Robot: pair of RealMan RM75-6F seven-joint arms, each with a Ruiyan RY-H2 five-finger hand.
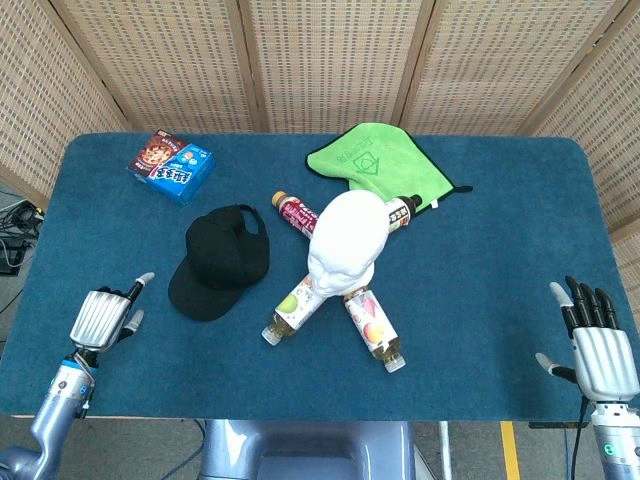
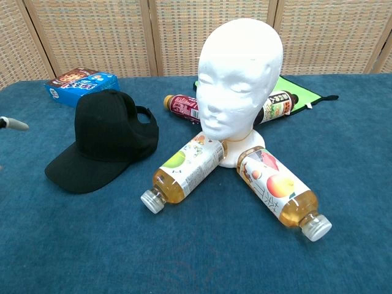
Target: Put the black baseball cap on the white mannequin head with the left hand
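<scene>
The black baseball cap [image 1: 218, 262] [image 2: 105, 139] lies on the blue table, brim toward the front left. Just right of it the white mannequin head [image 1: 345, 241] [image 2: 240, 76] stands upright and bare. My left hand [image 1: 103, 314] hovers over the table's front left, a short way left of the cap's brim, holding nothing; one fingertip [image 2: 13, 124] shows at the chest view's left edge. My right hand [image 1: 596, 348] stays at the front right corner, fingers apart and empty.
Several drink bottles lie around the mannequin's base: a green-label one [image 1: 292, 308], a peach-label one [image 1: 372, 325], a red one [image 1: 295, 212] and a dark one [image 1: 400, 211]. A green cloth [image 1: 375, 164] and a blue snack box [image 1: 171, 166] lie at the back.
</scene>
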